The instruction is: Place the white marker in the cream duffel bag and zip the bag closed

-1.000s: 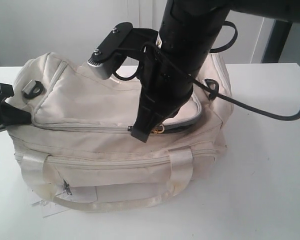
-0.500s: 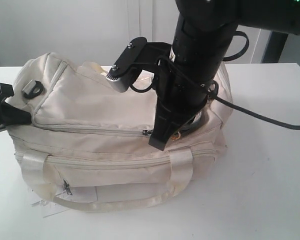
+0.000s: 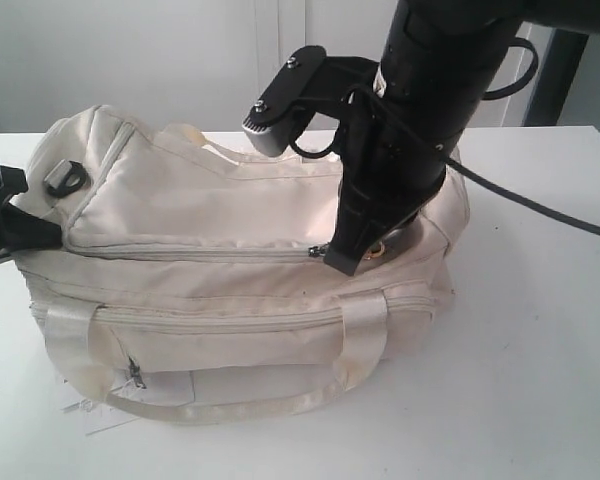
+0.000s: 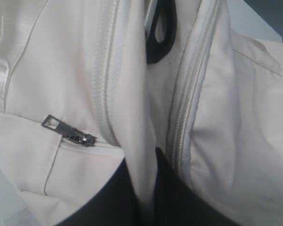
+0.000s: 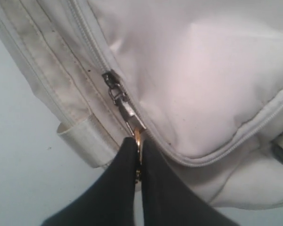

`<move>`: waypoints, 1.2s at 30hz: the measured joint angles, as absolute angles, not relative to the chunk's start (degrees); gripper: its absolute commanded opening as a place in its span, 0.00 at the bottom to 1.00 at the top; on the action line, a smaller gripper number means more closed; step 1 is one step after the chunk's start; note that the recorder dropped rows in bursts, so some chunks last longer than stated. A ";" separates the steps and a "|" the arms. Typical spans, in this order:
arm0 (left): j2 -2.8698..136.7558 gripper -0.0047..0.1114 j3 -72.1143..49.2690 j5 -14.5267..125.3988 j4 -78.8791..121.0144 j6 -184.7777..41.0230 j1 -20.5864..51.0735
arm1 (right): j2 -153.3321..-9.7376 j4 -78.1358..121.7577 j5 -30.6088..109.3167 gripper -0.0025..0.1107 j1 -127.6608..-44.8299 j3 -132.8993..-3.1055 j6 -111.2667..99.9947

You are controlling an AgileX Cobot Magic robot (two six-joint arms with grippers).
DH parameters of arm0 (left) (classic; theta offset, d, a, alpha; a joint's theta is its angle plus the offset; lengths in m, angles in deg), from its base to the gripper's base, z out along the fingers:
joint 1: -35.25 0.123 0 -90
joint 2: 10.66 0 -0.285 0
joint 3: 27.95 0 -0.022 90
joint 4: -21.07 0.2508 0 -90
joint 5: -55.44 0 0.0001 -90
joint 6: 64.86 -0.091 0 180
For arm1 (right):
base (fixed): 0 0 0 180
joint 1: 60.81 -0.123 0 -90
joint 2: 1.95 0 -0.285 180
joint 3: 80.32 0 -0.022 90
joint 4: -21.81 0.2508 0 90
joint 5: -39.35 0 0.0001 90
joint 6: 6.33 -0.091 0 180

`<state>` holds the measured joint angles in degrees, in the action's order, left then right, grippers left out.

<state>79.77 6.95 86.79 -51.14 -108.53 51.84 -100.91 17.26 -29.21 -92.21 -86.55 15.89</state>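
The cream duffel bag (image 3: 200, 210) lies on the white table. My right gripper (image 3: 348, 262) is shut on the gold charm (image 5: 137, 139) of the top zipper, just past the slider (image 5: 112, 82). From the bag's left end up to the slider (image 3: 318, 250) the zipper is closed. Right of the gripper a short dark gap (image 3: 400, 238) shows. My left gripper (image 3: 20, 225) is at the bag's left end, shut on a fold of cream fabric (image 4: 144, 117) below a black D-ring (image 4: 160, 33). The white marker is out of view.
A shiny strap handle (image 3: 230, 405) hangs over the bag's front, with a white paper tag (image 3: 95, 415) under the left corner. A side-pocket zipper pull (image 4: 68, 133) lies near the left fingers. Bare white table (image 3: 540, 350) lies to the right and in front.
My right gripper has moved to the right along the top zipper with the charm in it, drawing the slider along and closing more of the opening. The left gripper has not moved.
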 measured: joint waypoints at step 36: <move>64.37 0.67 6.84 86.21 -42.42 -114.84 54.16 | -99.94 24.64 -26.83 0.02 -91.24 -86.55 17.08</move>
